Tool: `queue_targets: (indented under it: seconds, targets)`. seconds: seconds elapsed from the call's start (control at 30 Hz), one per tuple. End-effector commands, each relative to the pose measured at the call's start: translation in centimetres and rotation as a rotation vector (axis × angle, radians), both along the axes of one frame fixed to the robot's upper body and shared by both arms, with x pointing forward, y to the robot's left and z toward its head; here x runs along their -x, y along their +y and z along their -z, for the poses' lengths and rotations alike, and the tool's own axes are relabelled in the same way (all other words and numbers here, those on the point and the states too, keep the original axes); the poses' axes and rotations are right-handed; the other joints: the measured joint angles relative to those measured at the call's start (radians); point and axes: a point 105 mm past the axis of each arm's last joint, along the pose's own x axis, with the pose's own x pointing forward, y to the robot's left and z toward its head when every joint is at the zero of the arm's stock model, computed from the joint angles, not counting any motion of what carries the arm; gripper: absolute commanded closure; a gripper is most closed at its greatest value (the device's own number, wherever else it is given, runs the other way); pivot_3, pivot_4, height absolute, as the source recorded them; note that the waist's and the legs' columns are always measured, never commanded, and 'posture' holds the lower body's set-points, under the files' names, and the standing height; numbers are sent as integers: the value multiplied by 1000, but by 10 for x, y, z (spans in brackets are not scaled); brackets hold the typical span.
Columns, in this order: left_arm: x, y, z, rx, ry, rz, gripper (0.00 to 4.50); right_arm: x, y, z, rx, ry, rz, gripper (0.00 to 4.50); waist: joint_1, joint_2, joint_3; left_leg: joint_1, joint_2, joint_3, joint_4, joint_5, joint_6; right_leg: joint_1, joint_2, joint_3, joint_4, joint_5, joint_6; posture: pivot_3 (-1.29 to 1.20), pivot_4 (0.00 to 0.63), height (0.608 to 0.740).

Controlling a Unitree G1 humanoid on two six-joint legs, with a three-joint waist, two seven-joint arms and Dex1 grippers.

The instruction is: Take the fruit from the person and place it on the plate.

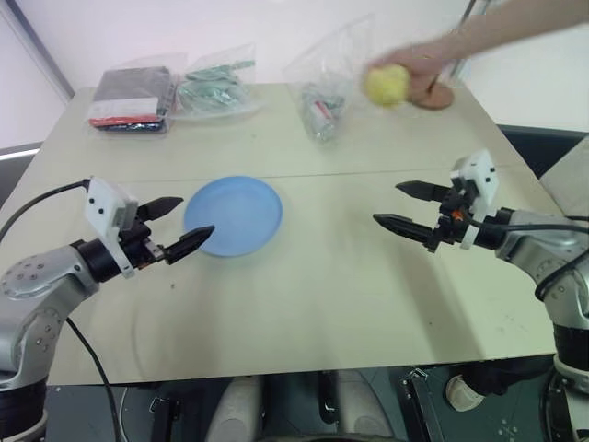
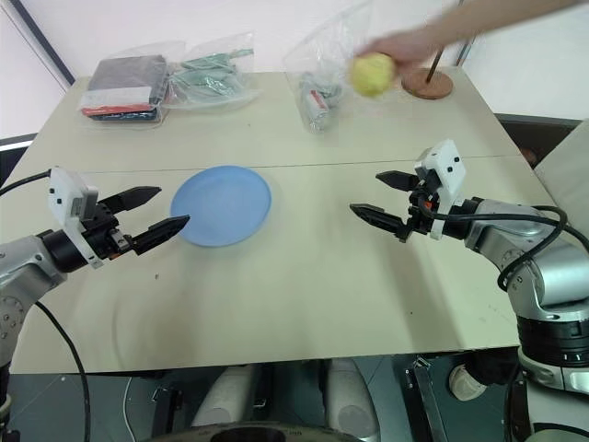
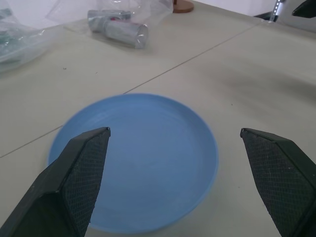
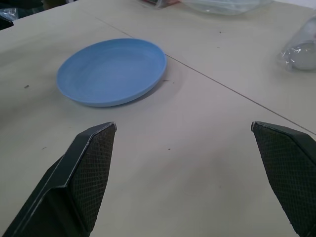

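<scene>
Both grippers are hanging nearest the head camera, low over the near half of the table (image 1: 304, 304), and both are standing with their black fingers spread wide and nothing between them. That reads as a waiting pose: the left gripper (image 1: 177, 226) is pointing inward just beside the plate's near-left rim, the right gripper (image 1: 409, 205) is pointing inward from the opposite side, well apart from the plate, and of the two it is sitting closer to the fruit, so it looks the likelier one to receive it.

Lying flat and bare between them, a little left of centre, the light-blue plate (image 1: 234, 215) is sitting where either arm could reach it.

Over the far right of the table, the person's hand (image 1: 425, 61) is gripping the fruit (image 1: 386, 84) from behind and above, holding it in the air well beyond the right gripper, apparently offering it.

Much of that hand is smeared by motion, so how the fingers are wrapping the fruit is hard to tell, and the forearm is running off the top-right edge. A brown stand base (image 2: 427, 86) is sitting partly covered behind the hand. What the clear bags (image 1: 322, 83) along the far edge are holding is only partly readable; one seems to be holding small silvery cylinders.
</scene>
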Motion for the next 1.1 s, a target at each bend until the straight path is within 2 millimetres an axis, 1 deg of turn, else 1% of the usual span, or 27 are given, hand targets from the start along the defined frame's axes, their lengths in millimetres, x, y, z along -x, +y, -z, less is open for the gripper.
queue_targets:
  seconds: [0.03,0.23,0.33,0.47,0.53,0.6,0.7,0.9,0.97,1.1]
  targets:
    - [0,-2,-8,-5,-33,12,80,5,1,-16,-12,-61,-5,0,0,0,0,0,0,0,0,0,0,0,0,0,0,0,0,0,150,740]
    - [-3,-2,-9,-5,-36,14,80,4,6,-18,-29,-68,-7,0,0,0,0,0,0,0,0,0,0,0,0,0,0,0,0,0,150,740]
    - [-5,-1,-10,-3,-39,10,80,-1,14,-23,-55,-79,-6,0,-1,0,0,0,0,0,0,0,0,0,0,0,0,0,0,0,150,740]
    - [-7,-2,-10,0,-45,10,80,-15,29,-37,-94,-113,18,0,-2,0,0,0,0,0,0,0,0,0,0,0,0,0,0,0,150,740]
    - [-9,-4,-10,2,-48,13,80,-28,42,-48,-130,-128,38,0,-4,0,0,0,0,0,0,0,0,0,1,0,0,0,0,0,150,740]
    - [-10,-6,-11,3,-50,17,80,-35,54,-58,-160,-144,36,0,-3,0,0,0,0,0,0,0,0,0,1,0,0,0,0,0,150,740]
    - [-11,-7,-11,4,-55,16,80,-46,70,-68,-175,-146,45,0,-2,0,0,0,0,0,0,0,0,-1,0,0,0,0,0,0,150,740]
    - [-10,-8,-10,9,-64,8,80,-65,94,-76,-176,-155,76,0,-2,0,0,0,0,0,-1,0,0,-1,-1,0,0,1,0,0,150,740]
    - [-10,-8,-10,11,-68,-1,80,-73,99,-79,-175,-158,97,0,-3,0,0,0,0,0,-1,0,0,-1,-1,1,0,1,0,0,150,740]
    - [-9,-8,-10,13,-71,-8,80,-80,105,-85,-175,-172,104,0,-4,0,0,0,0,0,-2,0,0,-2,-1,1,0,1,0,0,150,740]
